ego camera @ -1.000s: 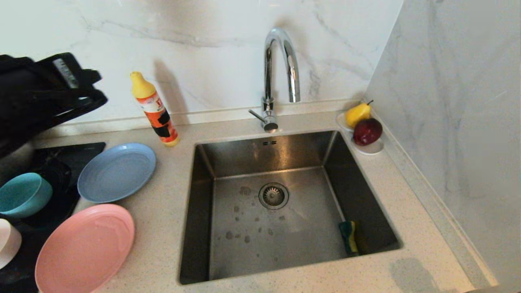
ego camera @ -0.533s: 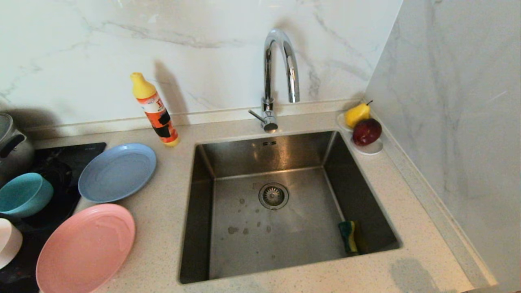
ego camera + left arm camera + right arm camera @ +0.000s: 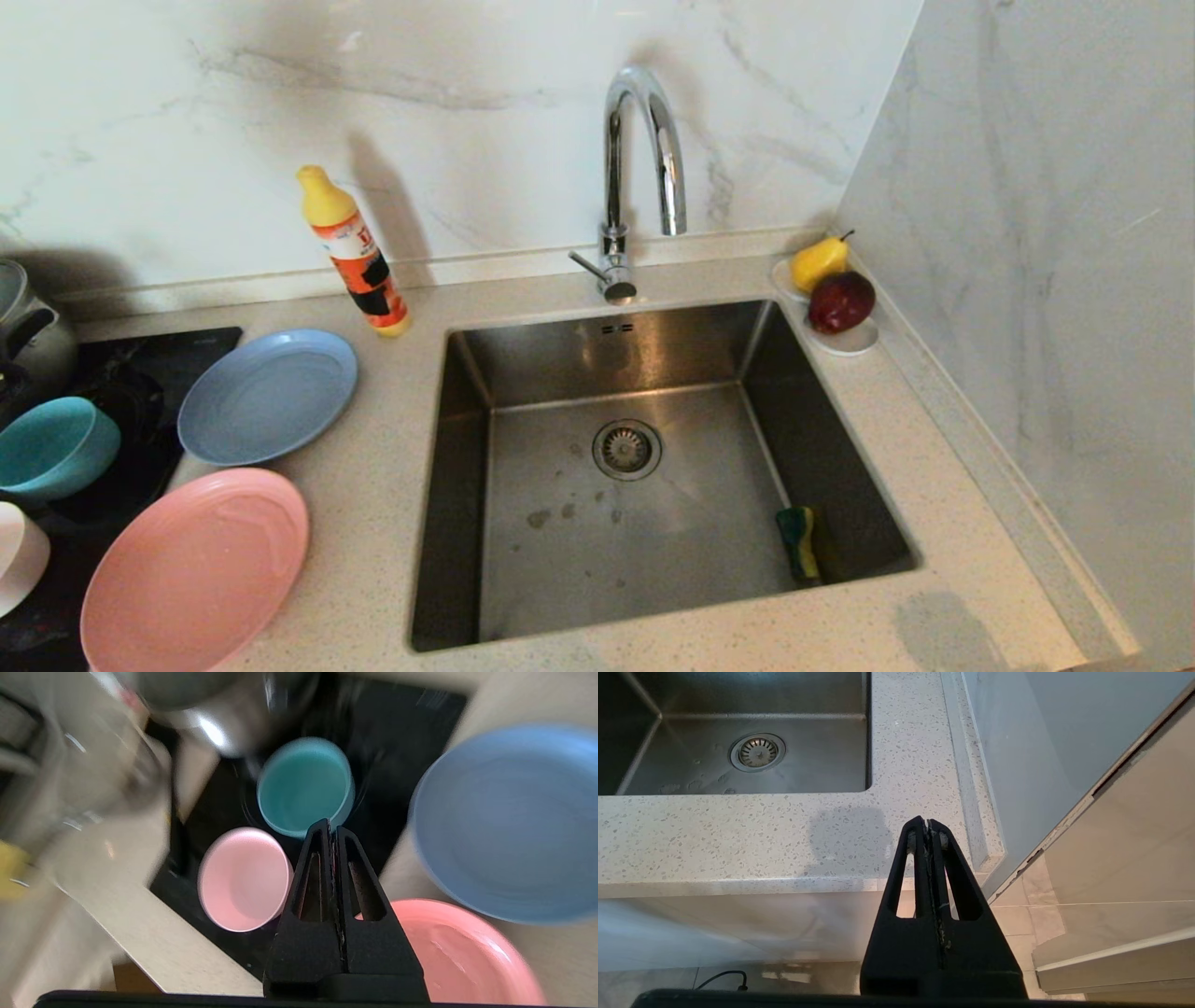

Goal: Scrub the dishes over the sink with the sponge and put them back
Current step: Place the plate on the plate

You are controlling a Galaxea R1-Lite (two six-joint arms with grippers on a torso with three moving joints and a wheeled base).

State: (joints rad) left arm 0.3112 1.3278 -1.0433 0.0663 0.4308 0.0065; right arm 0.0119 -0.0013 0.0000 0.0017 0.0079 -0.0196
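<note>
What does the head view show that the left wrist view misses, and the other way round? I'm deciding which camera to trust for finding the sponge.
Only the head view shows the sink, the sponge on edge in its near right corner, the tap, soap bottle and fruit. Only the left wrist view shows the left gripper, shut and empty above the dishes. Both show the teal bowl, pale pink bowl, blue plate and pink plate.

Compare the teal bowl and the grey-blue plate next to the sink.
The matte teal bowl is deep, steep-walled and sits on the black cooktop; the matte grey-blue plate is shallow, wider and lies mostly on the speckled counter. Both look empty and untouched.
</note>
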